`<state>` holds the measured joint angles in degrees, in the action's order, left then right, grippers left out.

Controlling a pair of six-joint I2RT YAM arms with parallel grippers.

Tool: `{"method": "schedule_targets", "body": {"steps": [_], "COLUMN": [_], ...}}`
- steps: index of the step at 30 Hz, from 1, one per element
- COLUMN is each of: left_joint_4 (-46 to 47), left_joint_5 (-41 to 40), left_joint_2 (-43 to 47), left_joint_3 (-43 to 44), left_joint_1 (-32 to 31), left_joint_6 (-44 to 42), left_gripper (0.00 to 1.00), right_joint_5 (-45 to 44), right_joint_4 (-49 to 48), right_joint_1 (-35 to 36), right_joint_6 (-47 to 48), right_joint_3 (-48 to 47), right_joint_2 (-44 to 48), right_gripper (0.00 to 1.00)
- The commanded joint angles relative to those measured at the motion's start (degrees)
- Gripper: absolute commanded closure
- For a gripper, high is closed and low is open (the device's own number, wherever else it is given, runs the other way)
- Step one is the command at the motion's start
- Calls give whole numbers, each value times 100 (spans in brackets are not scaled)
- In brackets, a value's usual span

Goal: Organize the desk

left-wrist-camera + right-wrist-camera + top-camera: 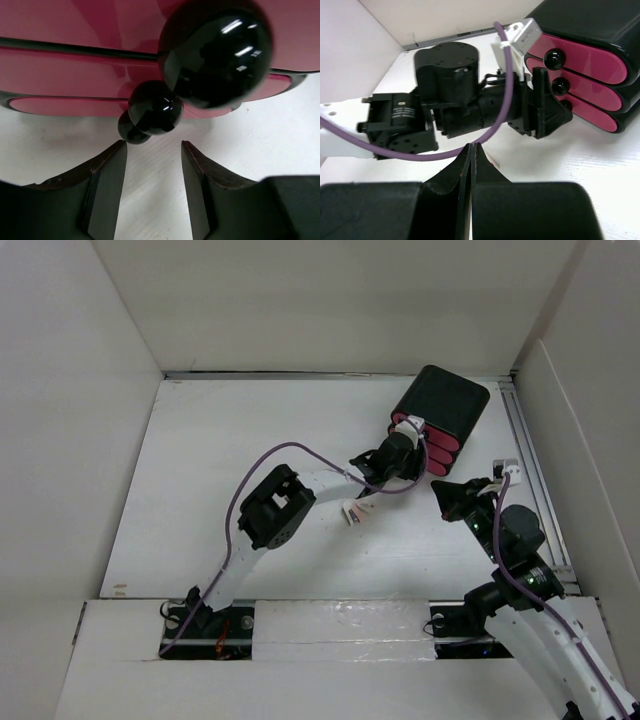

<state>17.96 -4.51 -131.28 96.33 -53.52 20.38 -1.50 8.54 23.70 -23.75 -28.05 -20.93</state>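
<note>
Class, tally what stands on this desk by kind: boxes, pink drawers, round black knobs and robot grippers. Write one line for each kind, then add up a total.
box: 1
pink drawers: 3
round black knobs: 3
grippers: 2 (left gripper open, right gripper shut)
Total: 9

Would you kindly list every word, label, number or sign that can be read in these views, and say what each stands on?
No text reads clearly in any view.
A pale label on the left arm: printed lines, too small and blurred to read.
The black box, its pink drawers and knobs: no lettering visible.
</note>
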Motion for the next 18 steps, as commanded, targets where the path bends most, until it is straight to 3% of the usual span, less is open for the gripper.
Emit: {"method": "schedule_targets", "body": {"steps": [1,7,14,18], "left_joint_4": [-371,-793,-565,-810], "left_joint_5": [117,48,-216,-269], "left_joint_2": [-143,-538,-398,-652], "left_joint_3": [639,1238,869,1273], "left_joint_1": [25,25,25,25], "left_joint_6": [-87,-140,-113,-227], "left_gripper": [55,52,52,49], "right_joint_5": [27,53,53,88], "right_joint_4": [-221,-238,-300,-317], "right_joint_1": [55,55,55,55], "right_joint_6": [28,19,10,19], "right_joint_3": [-69,-69,-69,-77], "right_joint_2": [1,-17,-52,-113], "right_gripper": [100,100,100,100]}}
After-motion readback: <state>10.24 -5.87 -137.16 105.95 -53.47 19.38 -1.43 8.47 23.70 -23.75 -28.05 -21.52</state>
